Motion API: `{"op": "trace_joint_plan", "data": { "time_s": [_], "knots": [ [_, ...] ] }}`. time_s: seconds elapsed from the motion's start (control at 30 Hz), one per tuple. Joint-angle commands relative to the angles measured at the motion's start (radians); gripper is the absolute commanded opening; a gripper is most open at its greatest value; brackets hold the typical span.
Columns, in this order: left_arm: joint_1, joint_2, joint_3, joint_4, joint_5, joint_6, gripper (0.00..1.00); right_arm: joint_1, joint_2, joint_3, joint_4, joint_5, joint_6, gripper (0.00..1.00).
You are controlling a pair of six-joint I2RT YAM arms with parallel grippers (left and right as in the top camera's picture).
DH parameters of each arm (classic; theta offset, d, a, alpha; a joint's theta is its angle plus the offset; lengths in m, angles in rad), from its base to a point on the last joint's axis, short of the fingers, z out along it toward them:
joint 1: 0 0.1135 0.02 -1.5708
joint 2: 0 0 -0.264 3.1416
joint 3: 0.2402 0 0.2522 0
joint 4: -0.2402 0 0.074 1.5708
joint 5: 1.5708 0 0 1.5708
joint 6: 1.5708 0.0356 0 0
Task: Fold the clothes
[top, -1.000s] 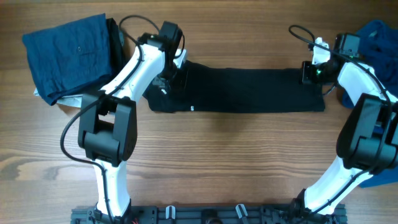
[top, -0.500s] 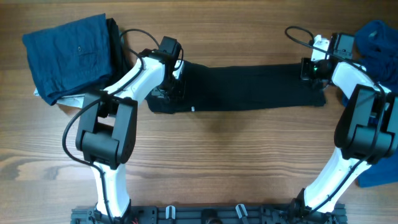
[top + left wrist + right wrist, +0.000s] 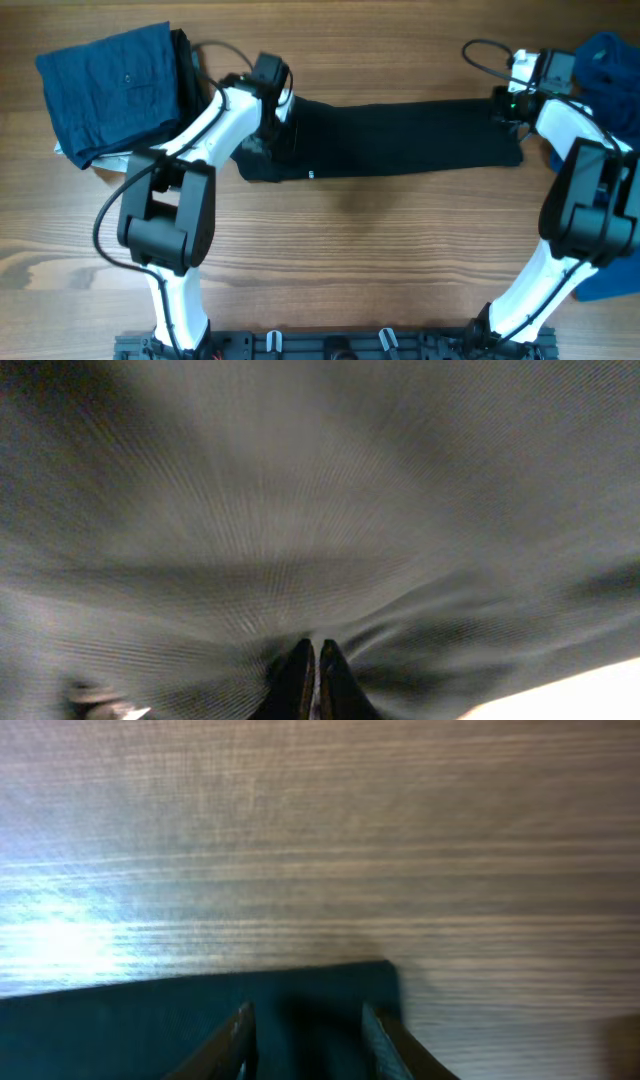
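Note:
The black polo (image 3: 400,140) lies folded in a long strip across the middle of the table, its small white logo (image 3: 310,175) near the front left edge. My left gripper (image 3: 272,128) is down on the strip's left end. In the left wrist view the left gripper (image 3: 315,665) is shut, with black cloth (image 3: 300,510) puckered around its tips. My right gripper (image 3: 507,103) is at the strip's far right corner. In the right wrist view the right gripper (image 3: 308,1025) is open, its fingers standing over the corner of the black cloth (image 3: 150,1020).
A folded dark blue garment (image 3: 110,85) lies at the far left on a darker one (image 3: 183,65). A royal-blue garment (image 3: 608,55) is bunched at the far right edge, and more blue cloth (image 3: 612,280) lies by the right arm's base. The table (image 3: 380,250) is bare wood in front.
The right gripper has moved a little toward the far right corner of the strip. The left gripper has shifted slightly on the left end. The strip's far edge has moved slightly away.

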Motion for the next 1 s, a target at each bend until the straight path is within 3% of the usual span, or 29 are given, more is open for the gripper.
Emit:
{"op": "trace_joint_plan", "data": {
  "time_s": [0.0, 0.1, 0.13, 0.33, 0.47, 0.6, 0.7, 0.97],
  "knots": [
    [0.011, -0.132, 0.101, 0.05, 0.005, -0.013, 0.05, -0.008, -0.194, 0.013, -0.112, 0.03, 0.002, 0.36],
    [0.011, -0.12, 0.1, 0.09, 0.005, -0.012, 0.05, -0.008, -0.238, 0.013, -0.262, 0.025, 0.019, 0.07],
    [0.011, -0.101, 0.1, 0.1, 0.005, -0.013, 0.06, -0.008, -0.234, 0.006, -0.299, 0.026, 0.051, 0.04],
    [0.015, 0.062, 0.1, 0.114, -0.021, -0.012, 0.04, -0.008, -0.187, -0.123, -0.278, -0.019, 0.139, 0.04],
    [0.02, 0.126, 0.1, 0.096, -0.143, -0.012, 0.04, -0.008, -0.129, -0.24, -0.136, -0.016, 0.135, 0.04],
    [0.048, 0.14, 0.077, 0.1, -0.202, -0.012, 0.04, -0.012, -0.039, -0.263, -0.098, 0.105, 0.167, 0.04],
    [0.077, 0.14, 0.047, 0.108, -0.201, -0.012, 0.04, -0.026, 0.032, -0.263, -0.099, 0.192, 0.229, 0.04],
    [0.099, 0.013, 0.075, 0.187, -0.066, -0.005, 0.04, -0.027, -0.081, -0.178, -0.157, -0.053, 0.208, 0.05]
  ]
}}
